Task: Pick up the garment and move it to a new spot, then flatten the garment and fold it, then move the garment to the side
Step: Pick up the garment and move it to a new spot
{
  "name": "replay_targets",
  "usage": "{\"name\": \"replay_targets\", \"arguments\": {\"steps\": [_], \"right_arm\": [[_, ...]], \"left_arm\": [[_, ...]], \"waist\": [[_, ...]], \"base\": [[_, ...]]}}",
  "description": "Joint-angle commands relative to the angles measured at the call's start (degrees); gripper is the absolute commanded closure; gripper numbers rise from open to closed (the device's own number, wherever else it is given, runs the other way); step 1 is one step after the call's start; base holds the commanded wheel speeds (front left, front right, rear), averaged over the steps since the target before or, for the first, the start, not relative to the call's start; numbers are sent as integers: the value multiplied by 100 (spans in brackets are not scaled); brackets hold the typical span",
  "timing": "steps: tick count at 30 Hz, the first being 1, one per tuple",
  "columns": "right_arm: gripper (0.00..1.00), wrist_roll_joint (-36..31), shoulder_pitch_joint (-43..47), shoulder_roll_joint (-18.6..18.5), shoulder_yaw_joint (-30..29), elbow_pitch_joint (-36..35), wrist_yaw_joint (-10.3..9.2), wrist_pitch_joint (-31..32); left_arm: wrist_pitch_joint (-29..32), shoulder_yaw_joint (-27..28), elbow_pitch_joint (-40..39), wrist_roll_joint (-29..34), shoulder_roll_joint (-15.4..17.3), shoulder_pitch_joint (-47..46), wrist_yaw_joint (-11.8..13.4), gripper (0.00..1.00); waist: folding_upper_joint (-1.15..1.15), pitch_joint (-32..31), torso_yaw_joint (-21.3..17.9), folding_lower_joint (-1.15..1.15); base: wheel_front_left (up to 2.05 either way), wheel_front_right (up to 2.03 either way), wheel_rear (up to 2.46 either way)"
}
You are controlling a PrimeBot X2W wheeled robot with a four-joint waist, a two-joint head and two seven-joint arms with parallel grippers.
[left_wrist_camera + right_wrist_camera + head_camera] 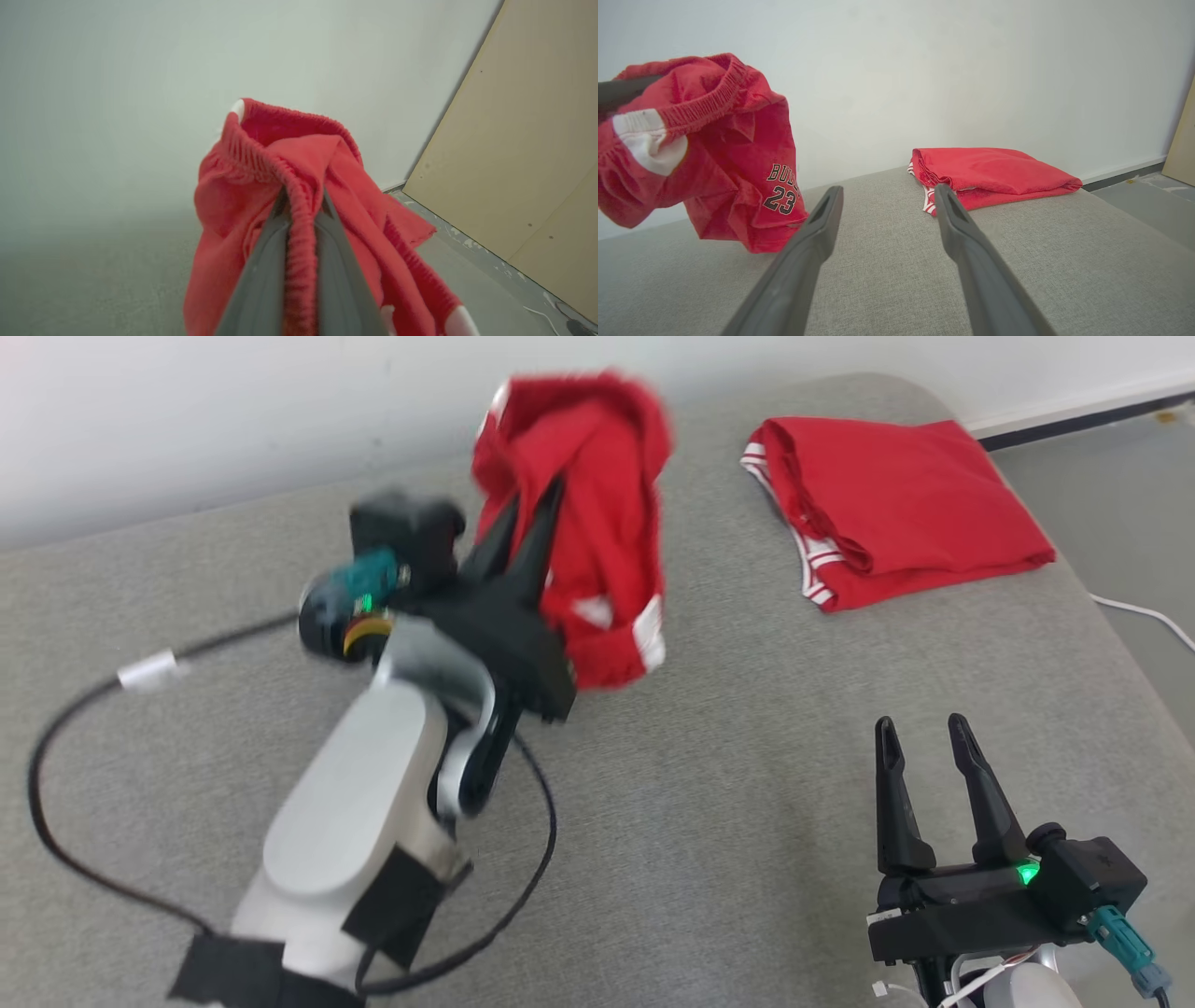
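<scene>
Our left jaws clamp the red garment (607, 476) by its waistband (299, 219), so it hangs from them, lifted for carrying; our right jaws stand apart, empty, waiting.

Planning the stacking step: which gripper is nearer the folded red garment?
Right. The right gripper, open, faces the folded red garment from the near side; the left gripper is farther to its left, holding red shorts aloft.
</scene>
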Motion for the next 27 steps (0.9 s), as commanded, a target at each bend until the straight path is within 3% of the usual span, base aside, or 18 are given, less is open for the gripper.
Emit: {"name": "replay_targets", "arguments": {"steps": [1, 12, 13, 14, 15, 27], "right_arm": [[0, -48, 27, 24, 8, 17, -15, 0], [0, -45, -52, -88, 86, 145, -15, 0], [0, -42, -21, -101, 81, 157, -15, 0], [0, -42, 13, -116, 66, 168, -15, 0], [0, -42, 39, -133, 57, 178, -15, 0], [0, 9, 272, -205, 40, 202, -15, -1]], "left_arm": [[-101, 15, 125, 3, 43, 250, 57, 100], [-866, 129, 1287, -86, 273, 1482, 138, 100], [-941, 91, 1343, -41, 282, 1517, 126, 66], [-1031, 74, 1379, -47, 275, 1540, 117, 20], [-1110, 72, 1389, -42, 266, 1558, 109, 0], [-1497, 37, 675, 200, 278, 1655, 173, 0]], "waist": [[0, 66, 137, 1], [0, -20, 412, 1], [0, -56, 440, 1], [0, -89, 470, 1], [0, -128, 500, 1], [0, -614, 849, 1]], "base": [[0, 0, 0], [0, 0, 0], [0, 0, 0], [0, 0, 0], [0, 0, 0], [0, 0, 0]]}}
